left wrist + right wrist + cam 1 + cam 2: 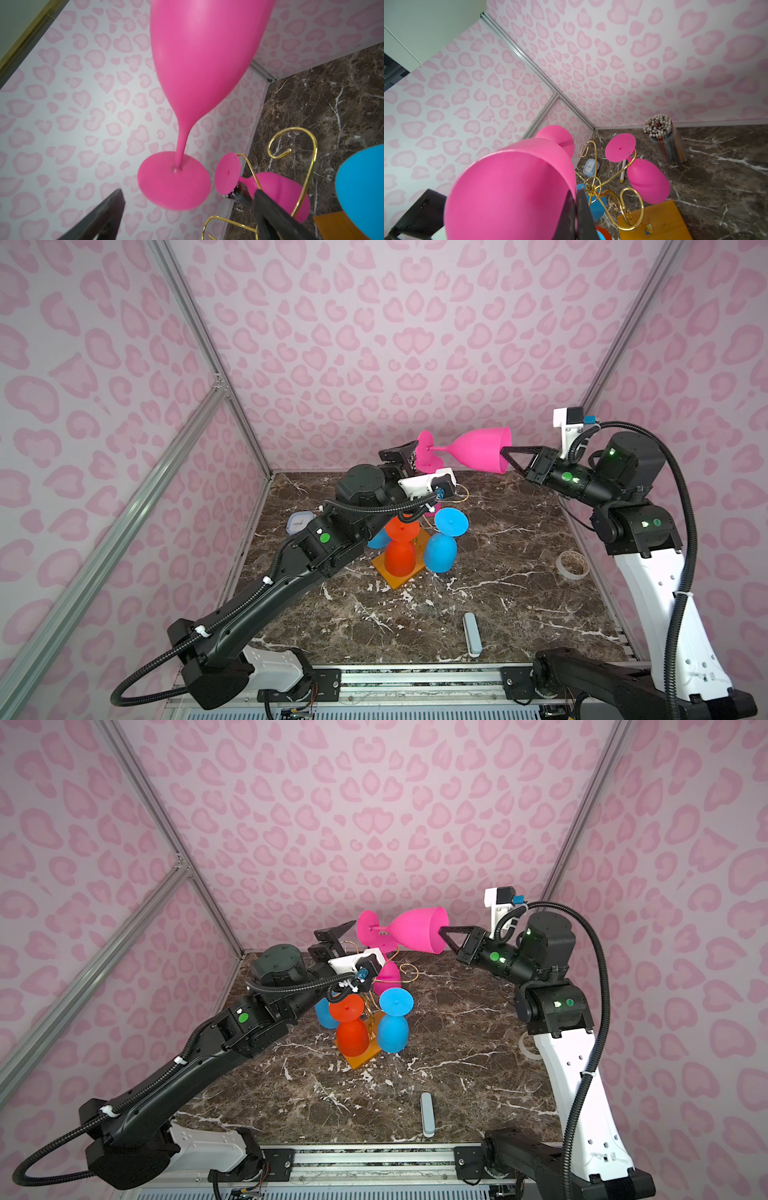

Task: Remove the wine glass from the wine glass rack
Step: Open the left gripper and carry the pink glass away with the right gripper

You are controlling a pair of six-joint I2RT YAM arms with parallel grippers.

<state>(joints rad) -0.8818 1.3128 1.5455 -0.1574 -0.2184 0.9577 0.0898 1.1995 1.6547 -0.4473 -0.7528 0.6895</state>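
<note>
A pink wine glass [478, 450] [411, 930] lies sideways in the air above the back of the table. My right gripper [505, 452] [576, 193] is shut on its rim, one finger inside the bowl. The glass's foot [174, 180] hangs just ahead of my left gripper [187, 197] [332, 942], which is open and touches nothing. Below stands the wine glass rack [591, 187], gold wire on an orange-brown wooden base [399, 576]. On the rack hang a second pink glass [648, 182], an orange-red glass [399, 556] and two blue glasses [442, 549], bowls down.
A cup of coloured pencils [662, 137] stands by the back wall. A small blue clock [300, 521] sits left of the rack and a pen [623, 172] lies behind it. A tape roll [572, 565] is at the right edge, a grey-blue bar [471, 634] near the front.
</note>
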